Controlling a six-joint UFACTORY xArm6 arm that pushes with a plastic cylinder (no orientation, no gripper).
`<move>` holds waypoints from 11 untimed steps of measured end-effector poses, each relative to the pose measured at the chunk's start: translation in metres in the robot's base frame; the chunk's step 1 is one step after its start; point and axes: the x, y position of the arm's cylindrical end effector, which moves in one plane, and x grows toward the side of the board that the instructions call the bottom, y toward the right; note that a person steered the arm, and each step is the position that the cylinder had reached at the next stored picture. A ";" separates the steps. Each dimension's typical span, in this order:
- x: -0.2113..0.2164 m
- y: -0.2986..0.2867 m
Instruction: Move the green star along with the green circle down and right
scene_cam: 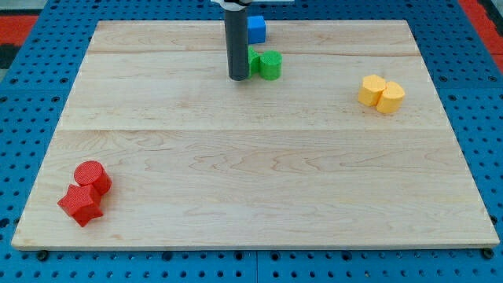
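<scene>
My tip [238, 77] rests on the board near the view's top centre. It touches the left side of a green pair. The green circle [270, 65] is a short cylinder on the right of that pair. The green star [254, 62] sits just left of it and is mostly hidden behind the rod, so its shape is hard to make out. The two green blocks touch each other.
A blue block [256, 29] sits just above the green pair, partly behind the rod. Two yellow blocks [381, 93] touch at the view's right. A red cylinder [92, 176] and red star [80, 204] sit at the bottom left. The wooden board [251, 181] lies on a blue pegboard.
</scene>
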 end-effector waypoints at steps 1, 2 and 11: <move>0.004 -0.088; -0.006 -0.114; 0.016 0.087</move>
